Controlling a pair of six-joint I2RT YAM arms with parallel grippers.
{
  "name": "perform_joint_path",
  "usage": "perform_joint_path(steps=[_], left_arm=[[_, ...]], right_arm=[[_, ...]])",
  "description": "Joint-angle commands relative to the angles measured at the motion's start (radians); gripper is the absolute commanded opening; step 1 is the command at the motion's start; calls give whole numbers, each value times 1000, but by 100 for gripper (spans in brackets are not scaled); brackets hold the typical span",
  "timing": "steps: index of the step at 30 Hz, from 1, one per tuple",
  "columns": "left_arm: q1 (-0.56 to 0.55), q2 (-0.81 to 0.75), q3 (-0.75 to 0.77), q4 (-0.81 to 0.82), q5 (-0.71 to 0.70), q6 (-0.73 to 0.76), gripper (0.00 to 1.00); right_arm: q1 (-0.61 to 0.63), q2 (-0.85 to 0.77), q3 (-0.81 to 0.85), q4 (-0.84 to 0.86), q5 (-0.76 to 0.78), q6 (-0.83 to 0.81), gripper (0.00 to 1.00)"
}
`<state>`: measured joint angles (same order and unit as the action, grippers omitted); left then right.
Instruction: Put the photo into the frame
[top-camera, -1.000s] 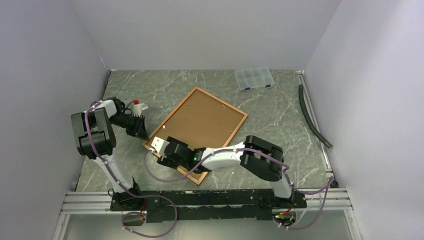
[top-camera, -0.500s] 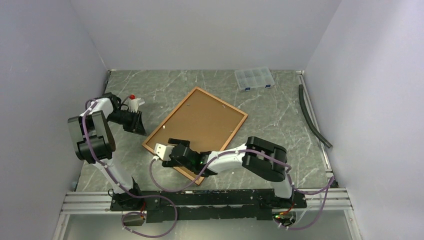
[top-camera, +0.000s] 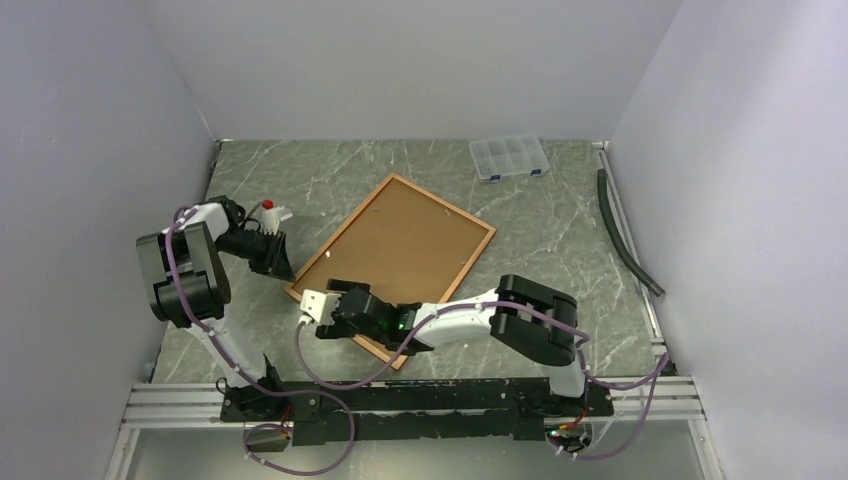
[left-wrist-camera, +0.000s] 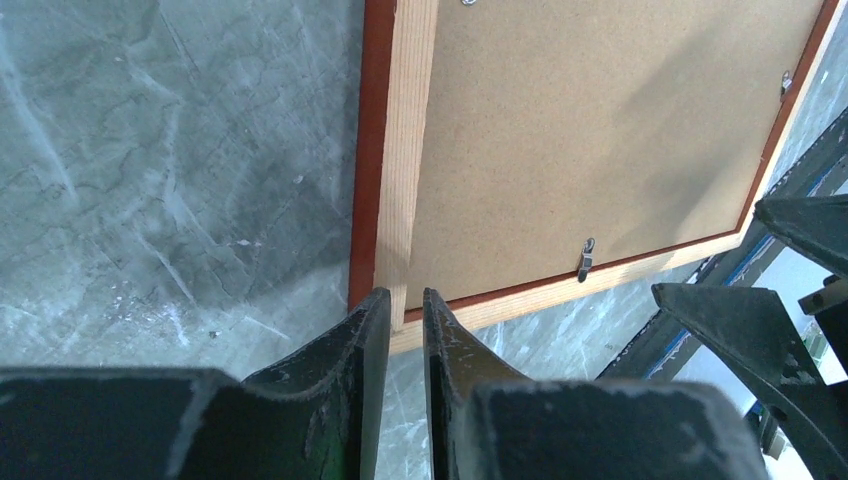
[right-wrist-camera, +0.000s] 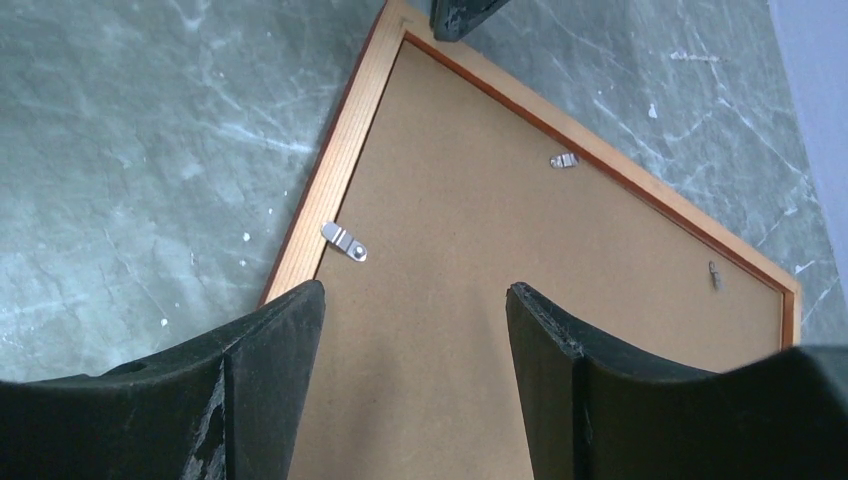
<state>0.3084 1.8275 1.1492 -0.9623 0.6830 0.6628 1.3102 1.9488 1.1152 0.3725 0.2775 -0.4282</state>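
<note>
Your right pincer (right-wrist-camera: 415, 300) is spread wide with nothing between its fingers. It hangs over the brown backing board (right-wrist-camera: 470, 200), close to the frame's short near edge. A metal clip (right-wrist-camera: 343, 241) sits on that edge, just off one finger.

Your left pincer (left-wrist-camera: 405, 300) has its fingers almost together, with only a thin slit between them. The tips are at the frame's left corner, and you cannot tell whether they nip the wood or merely hover over it.

The frame (top-camera: 445, 203) lies back-up on the green marbled table (top-camera: 570, 240), turned at an angle, with the board seated inside its reddish-brown rim. Well apart from it, a clear compartment box (top-camera: 509, 157) rests at the far side, and a dark tube (top-camera: 602, 185) lies along the right edge.
</note>
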Motion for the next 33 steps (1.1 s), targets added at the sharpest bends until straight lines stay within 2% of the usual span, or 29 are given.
perform_joint_path(steps=[1, 15, 33], left_arm=[[3, -5, -16, 11, 16, 38, 24], [3, -9, -25, 23, -2, 38, 18], [3, -11, -23, 23, -4, 39, 17]], right_arm=[[6, 11, 57, 34, -25, 30, 70], [4, 68, 78, 41, -40, 57, 70], [-26, 116, 95, 50, -46, 82, 68]])
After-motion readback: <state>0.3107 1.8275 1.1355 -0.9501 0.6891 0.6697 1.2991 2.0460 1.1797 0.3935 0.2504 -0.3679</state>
